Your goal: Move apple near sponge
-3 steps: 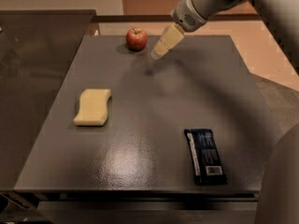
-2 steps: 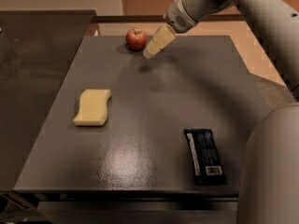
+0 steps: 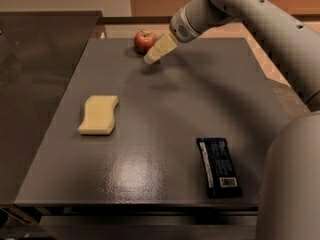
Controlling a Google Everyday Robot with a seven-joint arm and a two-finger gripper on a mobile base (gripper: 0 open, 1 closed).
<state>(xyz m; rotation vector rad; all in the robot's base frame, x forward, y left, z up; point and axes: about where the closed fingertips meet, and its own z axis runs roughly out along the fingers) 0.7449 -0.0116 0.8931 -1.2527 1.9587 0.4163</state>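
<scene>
A small red apple (image 3: 144, 40) sits at the far edge of the dark grey table (image 3: 165, 109), left of the middle. A pale yellow sponge (image 3: 99, 114) with wavy sides lies on the table's left part, well in front of the apple. My gripper (image 3: 151, 58), with tan blocky fingers, reaches in from the upper right and hovers just right of and in front of the apple, close to it and above the table. It holds nothing.
A black rectangular packet (image 3: 219, 167) lies at the front right of the table. A dark counter (image 3: 35, 69) runs along the left side. My arm (image 3: 260, 19) crosses the upper right and its body fills the right edge.
My gripper has moved left and a little farther back, from right of the apple to right beside it. Apple, sponge and packet have not moved.
</scene>
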